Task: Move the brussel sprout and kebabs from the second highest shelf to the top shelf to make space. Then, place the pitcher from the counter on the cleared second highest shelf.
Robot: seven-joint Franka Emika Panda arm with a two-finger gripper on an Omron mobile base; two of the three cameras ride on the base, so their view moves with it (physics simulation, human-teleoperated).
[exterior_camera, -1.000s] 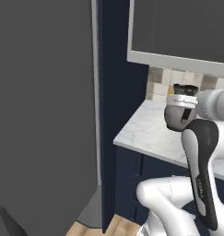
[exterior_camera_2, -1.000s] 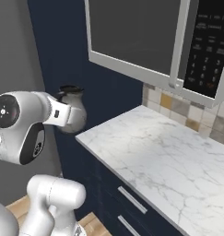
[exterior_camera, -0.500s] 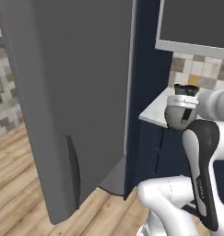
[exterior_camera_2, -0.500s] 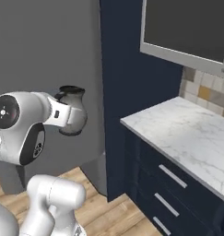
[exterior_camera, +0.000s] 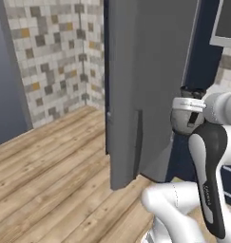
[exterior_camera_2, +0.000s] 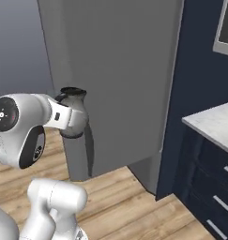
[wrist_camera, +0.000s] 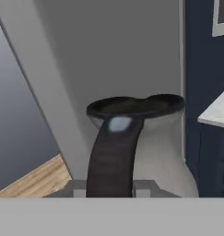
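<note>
— So where is the pitcher (exterior_camera_2: 74,114) relative to the gripper (exterior_camera_2: 68,116)?
— Clamped in it, upright, carried in the air off the counter (exterior_camera_2: 214,123); the jaws pinch its curved handle, and the jug sits at the far end of the hand.
— Any difference between views?
— From the hand view, the pitcher's (wrist_camera: 145,147) dark rim and handle stand at six o'clock, close up. From the left base view, its rim (exterior_camera: 193,91) peeks above the hand and its grey body shows below. Behind it stands the grey fridge door (exterior_camera: 145,76).
</note>
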